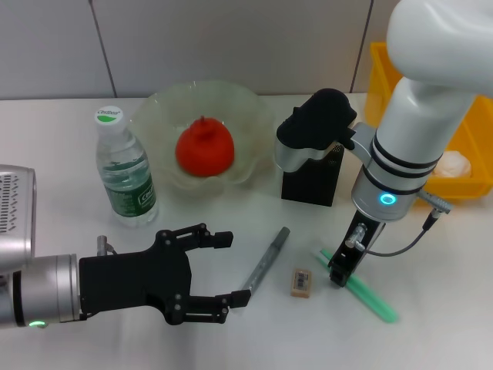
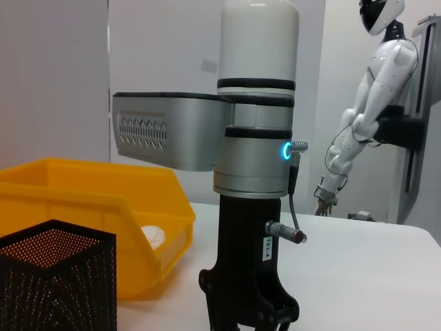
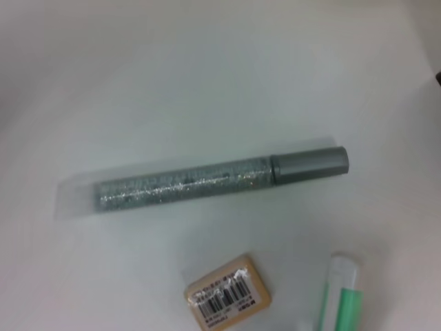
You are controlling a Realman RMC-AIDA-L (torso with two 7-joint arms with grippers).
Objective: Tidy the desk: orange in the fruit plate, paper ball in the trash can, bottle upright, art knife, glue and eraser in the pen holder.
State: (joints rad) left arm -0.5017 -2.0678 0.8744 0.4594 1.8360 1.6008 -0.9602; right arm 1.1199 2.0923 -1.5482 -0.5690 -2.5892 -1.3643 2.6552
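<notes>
The orange (image 1: 204,148) lies in the fruit plate (image 1: 254,116). To its left the bottle (image 1: 125,173) stands upright. The black pen holder (image 1: 312,181) is partly hidden behind my right arm. On the table lie a grey glittery stick with a grey cap (image 1: 266,260), the eraser (image 1: 300,282) and a slim green stick (image 1: 370,297). Which stick is the art knife and which the glue I cannot tell. My right gripper (image 1: 339,274) points down onto the green stick's far end. My left gripper (image 1: 229,270) hovers open beside the grey stick. The paper ball (image 1: 451,164) lies in the yellow trash can (image 1: 470,185).
The right wrist view shows the grey stick (image 3: 220,179), the eraser (image 3: 227,300) and the green stick's white end (image 3: 341,293) close together. In the left wrist view the pen holder (image 2: 55,283) stands before the trash can (image 2: 89,200), with my right arm (image 2: 255,172) upright beside them.
</notes>
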